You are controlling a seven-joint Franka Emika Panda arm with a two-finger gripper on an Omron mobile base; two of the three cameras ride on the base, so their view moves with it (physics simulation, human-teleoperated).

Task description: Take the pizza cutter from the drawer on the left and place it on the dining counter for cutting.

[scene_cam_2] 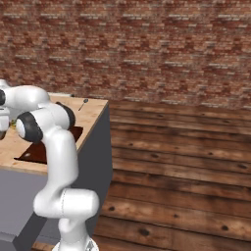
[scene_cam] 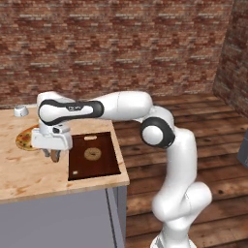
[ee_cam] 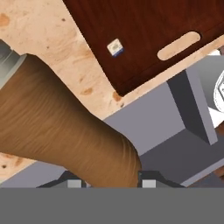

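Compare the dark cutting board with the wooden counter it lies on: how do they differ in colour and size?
The cutting board is dark reddish brown and even in tone; the counter is pale and blotchy. The board is a small rectangle with a slot handle, while the counter is a far wider slab on a grey base. Both are flat, level and wood-like.

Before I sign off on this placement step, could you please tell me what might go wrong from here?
The pincer holds the pizza cutter by its wooden handle well above the dining counter's front edge, in front of the pizza and the cutting board. When set down, the cutter might roll or tip onto the pizza. It could also land half on the board's edge and rest tilted.
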